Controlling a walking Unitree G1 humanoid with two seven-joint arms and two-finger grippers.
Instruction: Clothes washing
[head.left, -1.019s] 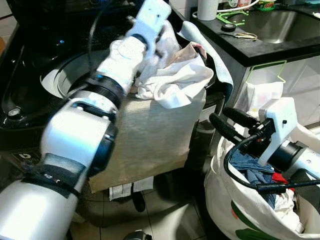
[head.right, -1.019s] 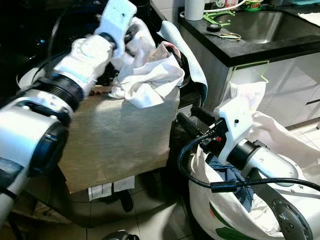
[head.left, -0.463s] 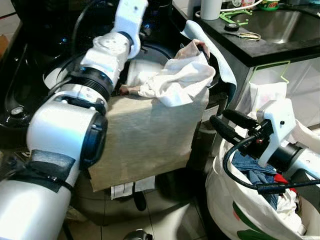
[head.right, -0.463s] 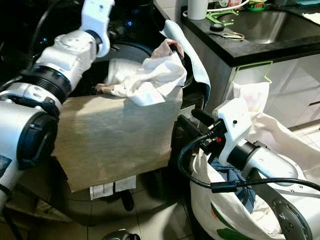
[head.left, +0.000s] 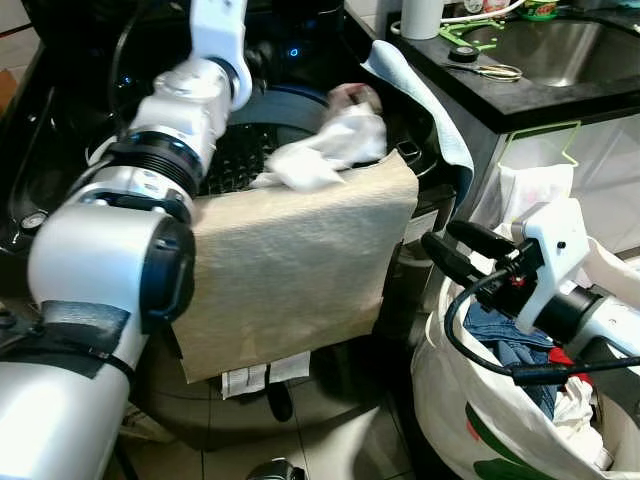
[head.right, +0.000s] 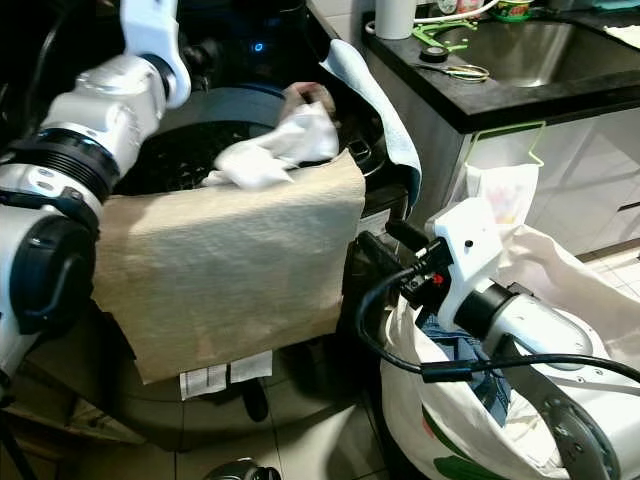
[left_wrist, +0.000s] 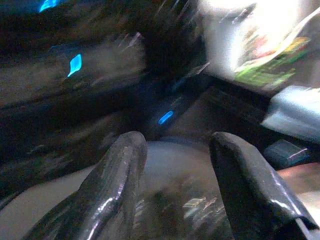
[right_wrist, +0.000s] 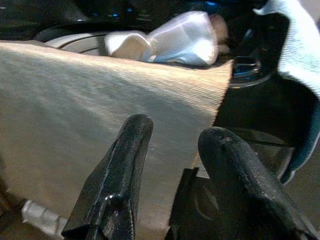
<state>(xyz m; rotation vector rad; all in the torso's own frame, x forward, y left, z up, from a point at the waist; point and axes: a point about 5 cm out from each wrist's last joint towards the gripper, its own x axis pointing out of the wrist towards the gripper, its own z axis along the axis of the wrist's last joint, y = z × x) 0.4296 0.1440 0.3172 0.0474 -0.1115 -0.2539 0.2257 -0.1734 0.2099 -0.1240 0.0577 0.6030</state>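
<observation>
Beside a dark counter with a steel sink (head.left: 560, 45) stands a black top-loading washer (head.left: 250, 150). White clothes (head.right: 275, 150) lie at its drum's rim, above a beige cloth (head.left: 290, 265) draped down the front. Left gripper (left_wrist: 175, 165) (fingers apart, empty) hovers over the drum. Right gripper (head.left: 462, 247), also parted and empty, sits above a white laundry bag (head.left: 470, 400).

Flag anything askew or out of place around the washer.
A beige towel hangs over the washer's front rim, draped outside, with care tags dangling. A white garment lies half over that rim. A light blue cloth is slung over the washer's right edge. Both tools, left tool and right tool, are open and empty.
</observation>
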